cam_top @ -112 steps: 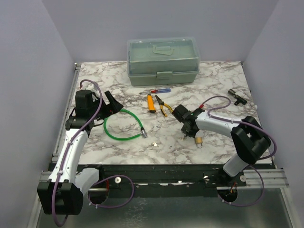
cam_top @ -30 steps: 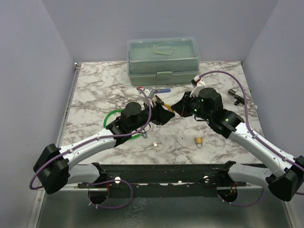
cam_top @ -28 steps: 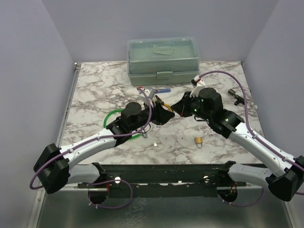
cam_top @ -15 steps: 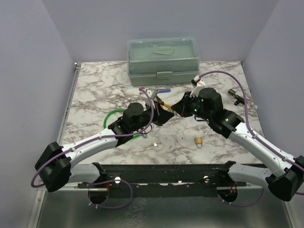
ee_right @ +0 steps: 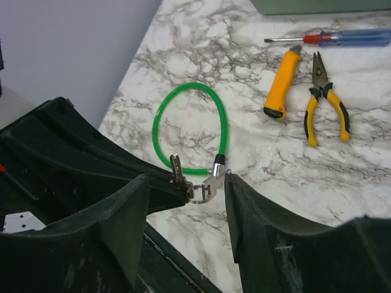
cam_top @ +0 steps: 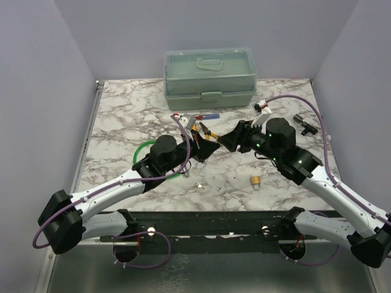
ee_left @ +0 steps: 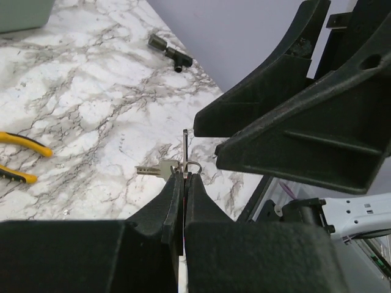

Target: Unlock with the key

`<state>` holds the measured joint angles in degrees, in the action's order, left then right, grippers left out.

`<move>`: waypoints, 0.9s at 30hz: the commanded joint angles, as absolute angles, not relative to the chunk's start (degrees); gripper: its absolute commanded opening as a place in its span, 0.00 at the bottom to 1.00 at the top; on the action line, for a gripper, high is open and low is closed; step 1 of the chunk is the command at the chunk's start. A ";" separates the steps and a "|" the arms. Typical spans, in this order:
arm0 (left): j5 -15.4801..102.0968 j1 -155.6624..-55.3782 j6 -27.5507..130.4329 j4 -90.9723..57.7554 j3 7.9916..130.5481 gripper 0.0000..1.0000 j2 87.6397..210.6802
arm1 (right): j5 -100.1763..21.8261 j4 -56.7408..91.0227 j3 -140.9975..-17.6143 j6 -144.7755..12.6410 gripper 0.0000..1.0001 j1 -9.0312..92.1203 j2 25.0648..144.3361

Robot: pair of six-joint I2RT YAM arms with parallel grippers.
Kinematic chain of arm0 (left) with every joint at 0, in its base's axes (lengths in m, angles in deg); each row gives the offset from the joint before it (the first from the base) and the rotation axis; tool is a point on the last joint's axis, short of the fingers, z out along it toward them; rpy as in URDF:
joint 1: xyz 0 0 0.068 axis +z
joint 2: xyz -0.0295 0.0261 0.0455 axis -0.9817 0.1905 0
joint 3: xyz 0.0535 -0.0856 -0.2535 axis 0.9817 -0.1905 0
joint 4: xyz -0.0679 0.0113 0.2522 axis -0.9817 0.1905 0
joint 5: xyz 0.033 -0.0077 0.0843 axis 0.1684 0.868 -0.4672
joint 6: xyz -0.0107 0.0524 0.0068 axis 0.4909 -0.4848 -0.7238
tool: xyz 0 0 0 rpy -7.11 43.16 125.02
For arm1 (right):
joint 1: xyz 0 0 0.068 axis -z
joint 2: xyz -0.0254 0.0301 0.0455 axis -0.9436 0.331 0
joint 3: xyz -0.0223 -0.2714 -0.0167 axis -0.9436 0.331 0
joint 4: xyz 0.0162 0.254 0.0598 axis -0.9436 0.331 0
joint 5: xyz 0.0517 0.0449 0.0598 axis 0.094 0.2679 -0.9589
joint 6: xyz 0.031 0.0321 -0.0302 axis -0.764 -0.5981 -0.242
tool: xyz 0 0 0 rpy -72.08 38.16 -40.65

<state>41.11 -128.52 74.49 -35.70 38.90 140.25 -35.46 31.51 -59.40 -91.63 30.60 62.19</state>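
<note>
**A:** Silver keys (ee_left: 164, 168) on a ring: where are they?
**B:** In the air over the marble table (cam_top: 122, 116), pinched tight by the left gripper (ee_left: 183, 178). The right gripper (ee_right: 186, 181) has its fingers spread on either side of them.
**A:** And the padlock (cam_top: 255, 182)?
**B:** Brass, lying on the table near the front edge, well apart from both grippers.

I have the keys (ee_left: 174, 169) pinched at the tip of my left gripper (ee_left: 184, 178), between the spread jaws of my right gripper (cam_top: 231, 139). On the table (cam_top: 122, 116), the padlock (cam_top: 255, 182) lies nearer me than the right jaws. The cable loop (ee_right: 190, 85) lies under the left jaws, the pliers (ee_right: 327, 107) beyond both, and the toolbox (cam_top: 209, 76) farthest back.
</note>
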 commanded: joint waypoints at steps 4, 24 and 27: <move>45.83 -128.51 71.41 -45.53 33.50 0.00 132.78 | -41.11 20.19 -52.38 -90.00 0.55 30.35 52.88; 61.55 -128.50 73.26 -51.56 32.44 0.00 126.05 | -64.61 9.60 -50.62 -87.29 0.30 30.33 48.73; 61.24 -128.55 73.88 -52.02 32.26 0.00 125.57 | -66.99 9.77 -50.45 -86.67 0.30 30.38 48.71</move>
